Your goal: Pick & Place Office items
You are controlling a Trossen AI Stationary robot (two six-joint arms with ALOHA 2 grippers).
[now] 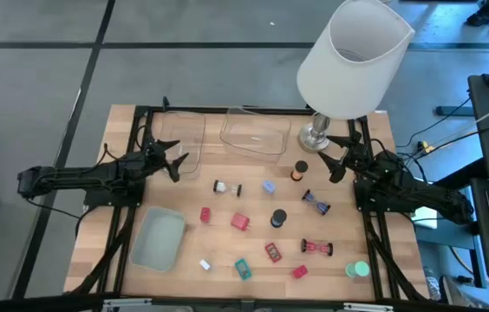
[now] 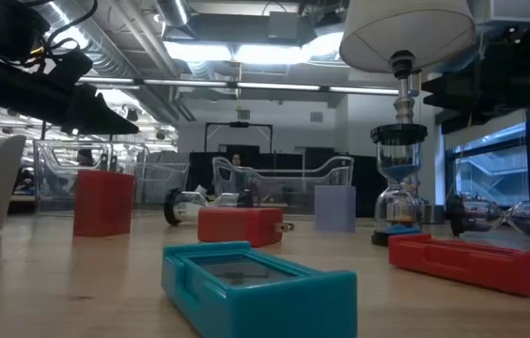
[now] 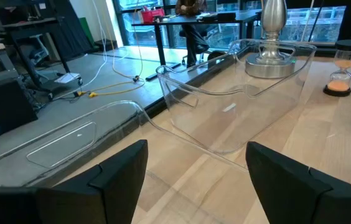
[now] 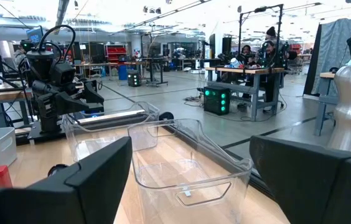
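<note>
The office items lie scattered over the table's middle and near part. Among them are red blocks (image 1: 205, 214) (image 1: 240, 223), a teal block (image 1: 243, 269) (image 2: 256, 282), a pale blue block (image 1: 268, 186), a black round cap (image 1: 278, 217), a small white piece (image 1: 204, 264) and small hourglasses (image 1: 316, 202) (image 1: 316, 248). My left gripper (image 1: 175, 162) (image 3: 194, 180) hovers open at the far left, beside a clear tray (image 1: 179, 139). My right gripper (image 1: 335, 166) (image 4: 191, 186) hovers open at the far right, near the lamp's base (image 1: 316, 134). Nothing sits between either pair of fingers.
A second clear tray (image 1: 253, 130) (image 3: 225, 118) stands at the far middle. A pale green tray (image 1: 158, 238) lies near left. The big white lamp (image 1: 353, 56) rises over the far right. An orange-sand hourglass (image 1: 299, 171) stands by its base, and a green round piece (image 1: 359, 269) sits near right.
</note>
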